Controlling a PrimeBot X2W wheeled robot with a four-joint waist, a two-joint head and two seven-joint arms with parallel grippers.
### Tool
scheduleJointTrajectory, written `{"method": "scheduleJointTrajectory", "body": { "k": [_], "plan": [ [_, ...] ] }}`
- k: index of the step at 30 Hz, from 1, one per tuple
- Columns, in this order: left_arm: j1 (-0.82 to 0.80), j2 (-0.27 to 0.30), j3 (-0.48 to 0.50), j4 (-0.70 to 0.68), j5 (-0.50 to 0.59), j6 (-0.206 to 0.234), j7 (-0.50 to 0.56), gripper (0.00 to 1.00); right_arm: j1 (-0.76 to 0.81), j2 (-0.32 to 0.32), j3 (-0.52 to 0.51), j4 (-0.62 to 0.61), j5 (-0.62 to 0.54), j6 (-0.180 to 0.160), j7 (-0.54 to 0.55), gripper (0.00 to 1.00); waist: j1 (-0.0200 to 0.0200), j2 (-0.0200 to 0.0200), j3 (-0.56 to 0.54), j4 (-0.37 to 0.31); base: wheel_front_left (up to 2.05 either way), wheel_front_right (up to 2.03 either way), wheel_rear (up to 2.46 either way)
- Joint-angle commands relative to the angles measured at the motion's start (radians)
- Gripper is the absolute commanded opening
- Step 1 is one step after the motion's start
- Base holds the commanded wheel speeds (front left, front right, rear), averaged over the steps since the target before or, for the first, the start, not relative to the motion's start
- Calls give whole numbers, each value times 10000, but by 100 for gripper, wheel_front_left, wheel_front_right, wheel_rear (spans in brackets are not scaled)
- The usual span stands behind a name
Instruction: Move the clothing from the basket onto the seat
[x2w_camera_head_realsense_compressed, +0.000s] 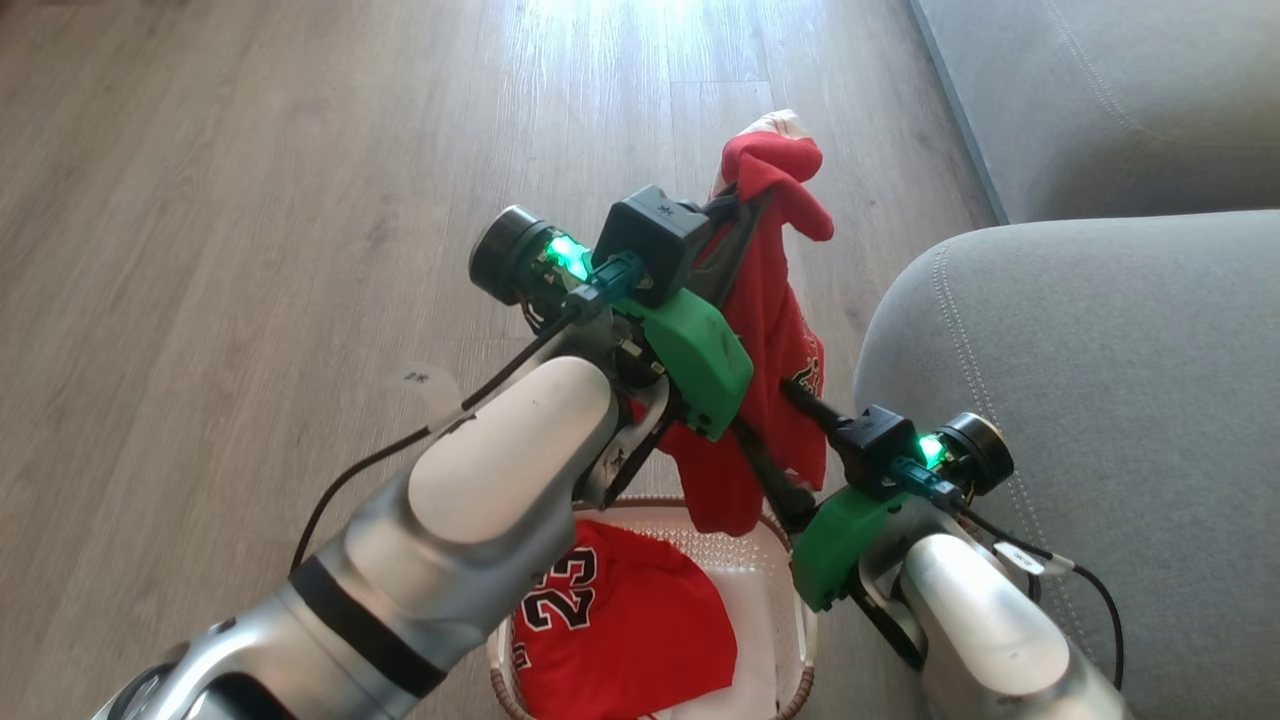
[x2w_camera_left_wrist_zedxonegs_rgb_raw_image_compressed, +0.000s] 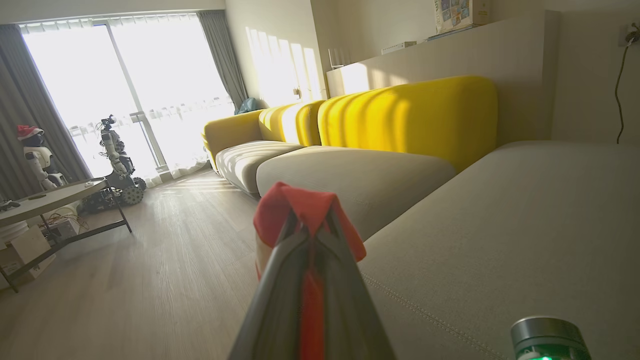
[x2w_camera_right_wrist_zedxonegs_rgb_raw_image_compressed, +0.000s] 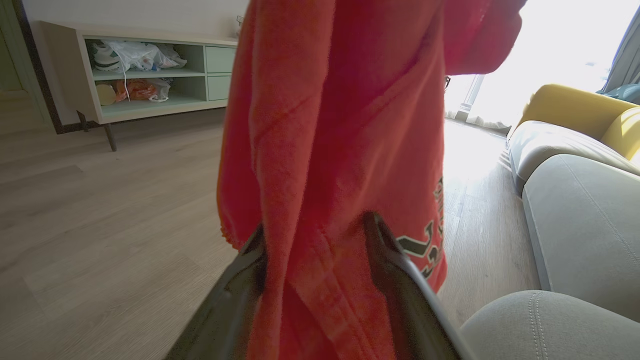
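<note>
A red garment (x2w_camera_head_realsense_compressed: 770, 300) with black-and-white lettering hangs in the air above the basket (x2w_camera_head_realsense_compressed: 803, 620). My left gripper (x2w_camera_head_realsense_compressed: 750, 195) is shut on its top edge, and in the left wrist view red cloth (x2w_camera_left_wrist_zedxonegs_rgb_raw_image_compressed: 305, 205) bunches over the gripper (x2w_camera_left_wrist_zedxonegs_rgb_raw_image_compressed: 310, 225). My right gripper (x2w_camera_head_realsense_compressed: 770, 410) stands lower, open, with the hanging cloth (x2w_camera_right_wrist_zedxonegs_rgb_raw_image_compressed: 340, 150) between its spread fingers (x2w_camera_right_wrist_zedxonegs_rgb_raw_image_compressed: 380, 240). The second red garment (x2w_camera_head_realsense_compressed: 620, 620), marked "23", lies in the cream basket. The grey seat (x2w_camera_head_realsense_compressed: 1100, 400) is just right of both grippers, at about their height.
Wooden floor (x2w_camera_head_realsense_compressed: 250, 200) stretches to the left and ahead. A coffee table (x2w_camera_left_wrist_zedxonegs_rgb_raw_image_compressed: 50, 195) and two parked robots (x2w_camera_left_wrist_zedxonegs_rgb_raw_image_compressed: 115, 160) stand near the window. A low cabinet (x2w_camera_right_wrist_zedxonegs_rgb_raw_image_compressed: 150, 75) lines the far wall. Yellow backrests (x2w_camera_left_wrist_zedxonegs_rgb_raw_image_compressed: 410, 115) rise behind the grey cushions.
</note>
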Motion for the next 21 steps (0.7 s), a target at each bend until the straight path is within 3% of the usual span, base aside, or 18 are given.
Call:
{"method": "scheduleJointTrajectory", "body": {
  "k": [1,10,11,12,13,15,21],
  "plan": [
    [-749,136,283,-263,-28,69,-61,0,-581,80,115,-256,52,-4,-65,0,1,0,8,26,0,0,0],
    [-396,224,461,518,-358,287,-433,0,-541,80,-273,-457,148,-4,-65,0,1,0,96,-177,0,0,0],
    [-321,247,528,590,-409,318,-544,11,-518,80,-334,-512,128,-4,-65,0,1,0,103,-240,0,0,0],
    [-238,269,595,664,-463,349,-659,41,-499,80,-403,-577,91,-4,-65,0,1,0,110,-310,0,0,0],
    [-148,296,644,744,-511,370,-755,53,-481,80,-479,-639,45,-4,-65,0,1,0,118,-385,0,0,0],
    [48,344,735,884,-610,396,-960,100,-454,80,-685,-782,-26,-4,-65,0,1,0,135,-545,0,0,0],
    [670,397,757,1240,-937,111,-1437,100,-416,80,-1413,-1036,-372,-4,-65,0,1,0,164,-1062,0,0,0]
  ]
}}
